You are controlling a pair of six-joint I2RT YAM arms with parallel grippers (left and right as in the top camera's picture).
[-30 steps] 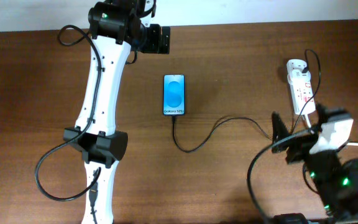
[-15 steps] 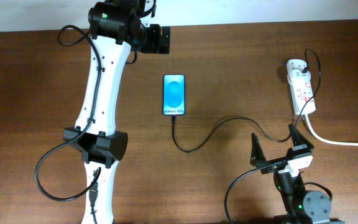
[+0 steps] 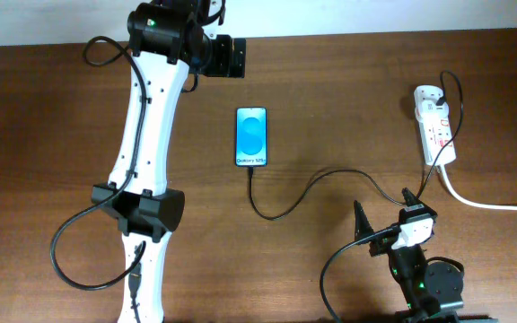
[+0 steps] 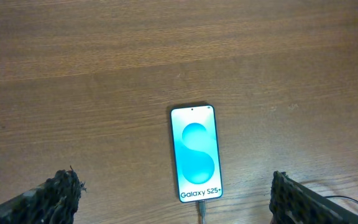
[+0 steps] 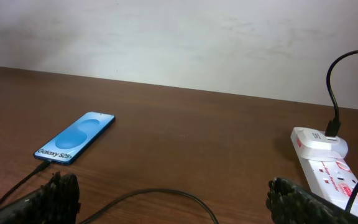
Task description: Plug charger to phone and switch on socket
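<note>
The right pincer [image 3: 383, 218] has drawn back from the white power strip with red switch marks [image 3: 436, 126] to the near edge of the table [image 3: 348, 99] — wide open, empty. The thin black charger cable [image 3: 303, 190] sits in the blue-screened slim phone [image 3: 251, 136] mid-table; left pincer [image 3: 229, 56] likewise agape, empty — job looks done, I'd judge

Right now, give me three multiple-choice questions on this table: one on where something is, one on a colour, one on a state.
1. The socket lies: A) on the left arm's side of the phone; B) on the right arm's side; C) under the phone.
2. The phone's screen is: A) red; B) blue; C) green.
3. The right hand is: A) open; B) shut on the socket; C) shut on the phone.
Key: B, overhead shows it far right; B, plainly blue; A, its fingers stand wide apart.
</note>
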